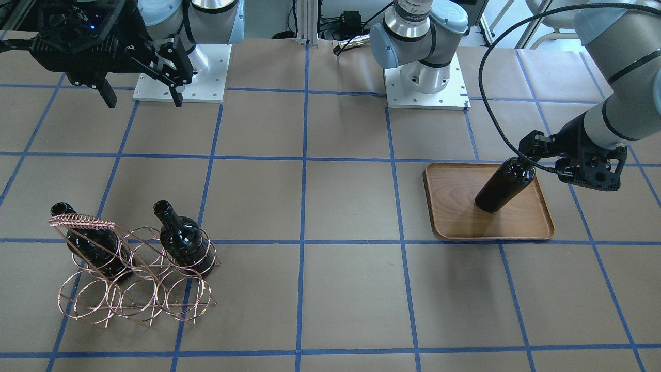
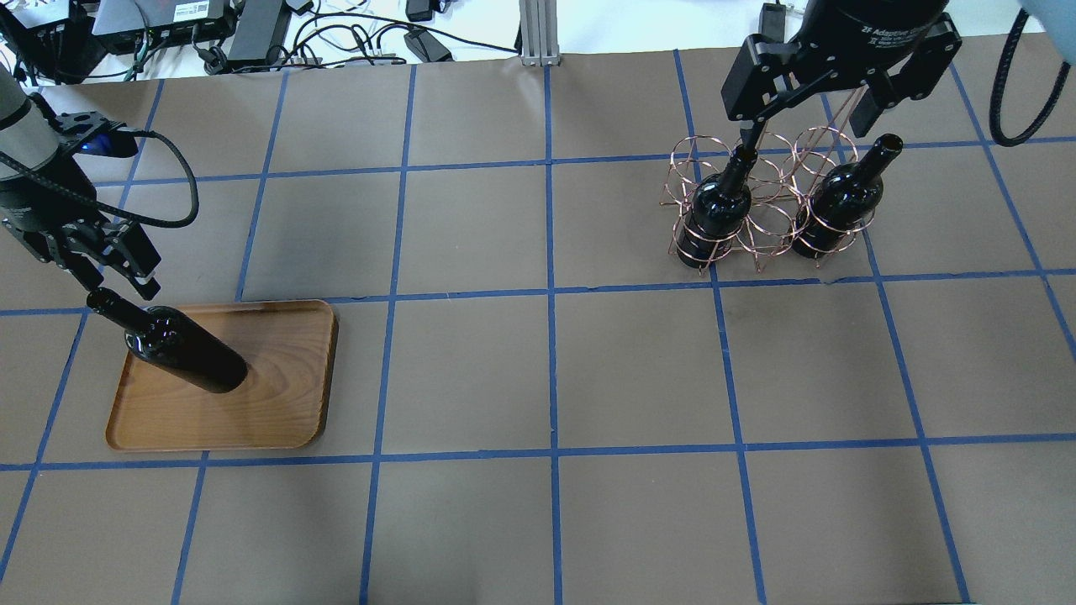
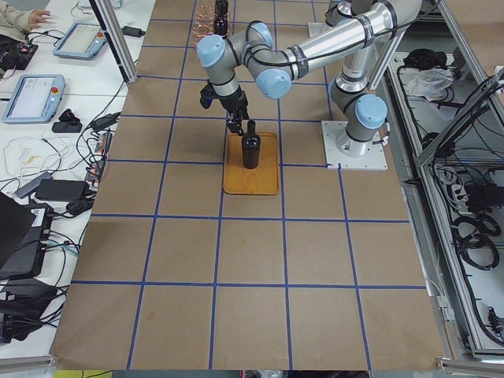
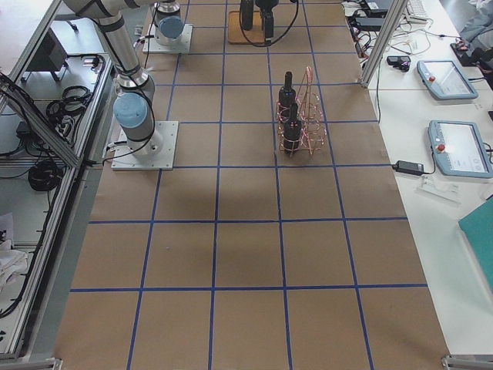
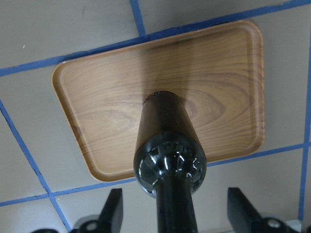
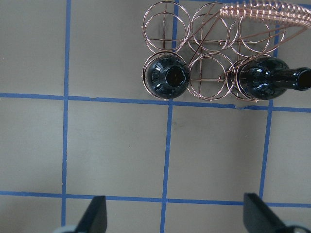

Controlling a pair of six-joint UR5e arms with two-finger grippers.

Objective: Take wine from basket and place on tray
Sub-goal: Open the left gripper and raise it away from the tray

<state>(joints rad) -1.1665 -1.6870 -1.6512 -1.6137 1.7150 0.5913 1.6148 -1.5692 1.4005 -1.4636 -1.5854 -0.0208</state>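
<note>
One wine bottle (image 1: 503,186) stands upright on the wooden tray (image 1: 490,227), also seen from overhead (image 2: 185,353) on the tray (image 2: 277,395). My left gripper (image 5: 177,213) is open, its fingers (image 5: 114,208) wide on either side of the bottle's neck with gaps on both sides. The copper wire basket (image 2: 761,210) holds two more bottles (image 2: 719,206) (image 2: 836,210) in its outer rings; the middle ring is empty. My right gripper (image 2: 807,126) is open and empty, high above the basket (image 6: 209,63).
The table is brown paper with a blue tape grid. The arm bases (image 1: 426,77) (image 1: 181,72) stand on white plates at the robot's edge. A black cable (image 2: 168,193) loops from the left wrist.
</note>
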